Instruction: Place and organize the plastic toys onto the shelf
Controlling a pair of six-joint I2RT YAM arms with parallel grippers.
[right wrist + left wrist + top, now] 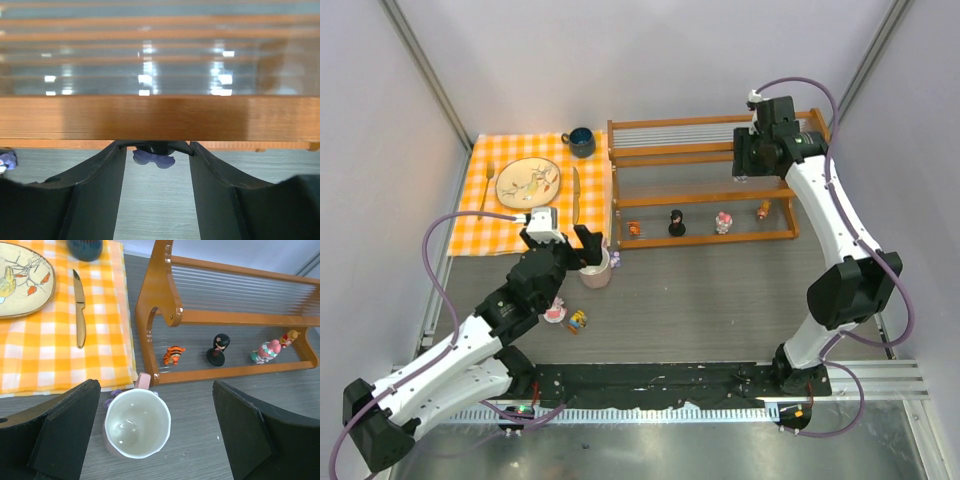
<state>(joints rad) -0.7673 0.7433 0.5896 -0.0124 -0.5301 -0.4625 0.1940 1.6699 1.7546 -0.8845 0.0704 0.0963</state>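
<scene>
The shelf point(700, 150) point(235, 317) stands at the back right. On its lower tier are several plastic toys: an orange tiger point(634, 229) point(173, 354), a black one point(677, 223) point(219, 348), a pink one point(723, 222) point(266, 350) and a yellow-orange one point(762, 210) point(290, 337). My right gripper point(760, 160) point(157, 150) is at the shelf's upper rail point(160, 117), shut on a purple-blue toy point(154, 158) half hidden by the rail. A pink-white toy point(555, 314) and a yellow toy point(578, 321) lie on the table. My left gripper point(563, 245) point(155, 405) hangs open above the mug.
The white-and-pink mug point(596, 268) point(137, 422) stands upright and empty by the shelf's left end, a purple toy point(112, 393) behind it. An orange checked cloth point(500, 215) carries a plate point(528, 180), a knife point(79, 310), a fork point(487, 185) and a dark blue cup point(581, 142).
</scene>
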